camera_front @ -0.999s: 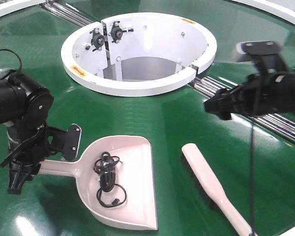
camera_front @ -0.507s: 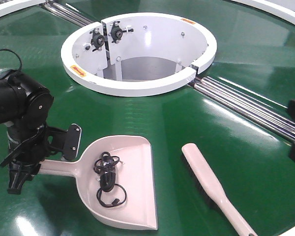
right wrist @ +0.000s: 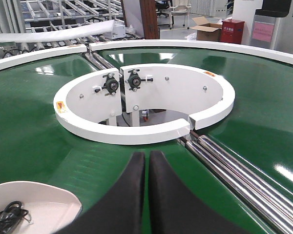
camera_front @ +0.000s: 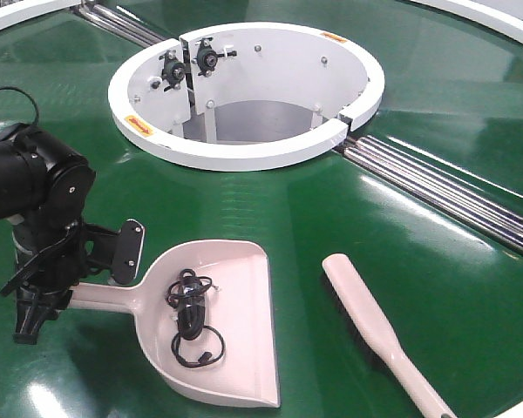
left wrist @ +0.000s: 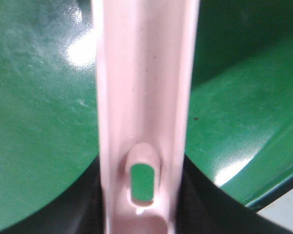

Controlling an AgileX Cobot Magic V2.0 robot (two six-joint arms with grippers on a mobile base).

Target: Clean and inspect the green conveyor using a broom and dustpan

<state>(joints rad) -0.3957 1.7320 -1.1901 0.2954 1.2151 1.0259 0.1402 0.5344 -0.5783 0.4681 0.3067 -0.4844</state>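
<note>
1. Bright overhead light throws white glare patches across the glossy green conveyor (camera_front: pixel 331 200).
2. Soft shadows fall beneath the dustpan (camera_front: pixel 235 348) and broom (camera_front: pixel 375 331).
3. The left wrist view is blurred, its close handle out of focus.

left hand (camera_front: pixel 37 300) on dustpan (camera_front: pixel 213 318) handle, broom (camera_front: pixel 379 335) beside, green conveyor (camera_front: pixel 331 209)

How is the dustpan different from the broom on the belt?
The dustpan is a wide scoop holding a black cable; the broom is narrow and carries nothing. The left gripper holds the dustpan's handle; the broom lies free. Both are pale pink.
</note>
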